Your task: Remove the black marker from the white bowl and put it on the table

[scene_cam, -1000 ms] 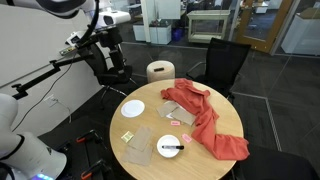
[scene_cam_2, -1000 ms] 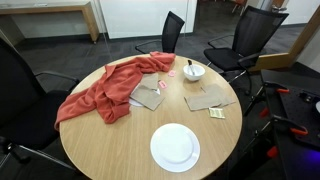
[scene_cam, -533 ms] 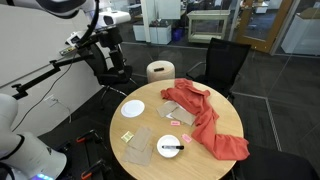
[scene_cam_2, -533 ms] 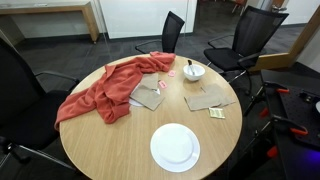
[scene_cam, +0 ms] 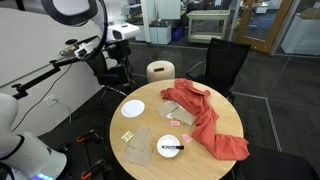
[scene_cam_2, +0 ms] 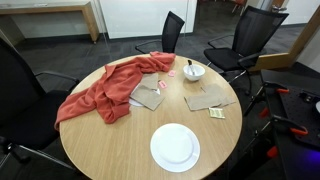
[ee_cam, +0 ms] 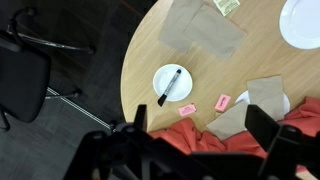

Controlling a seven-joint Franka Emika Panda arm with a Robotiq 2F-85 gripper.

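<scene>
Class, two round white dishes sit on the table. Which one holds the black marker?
The smaller white bowl: the black marker lies across it. The larger flat white plate holds nothing.

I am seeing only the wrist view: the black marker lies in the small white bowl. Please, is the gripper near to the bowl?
Observer: No. In an exterior view the gripper hangs high and off to the side, far from the small round white bowl that holds the thin black marker.
Operator: How far does the red cloth go?
Observer: The crumpled red cloth stretches over the round tan wooden table to the rim opposite the bowl.
Operator: And the plate in my corner?
Observer: The flat round white plate is whole, with nothing on it.
</scene>
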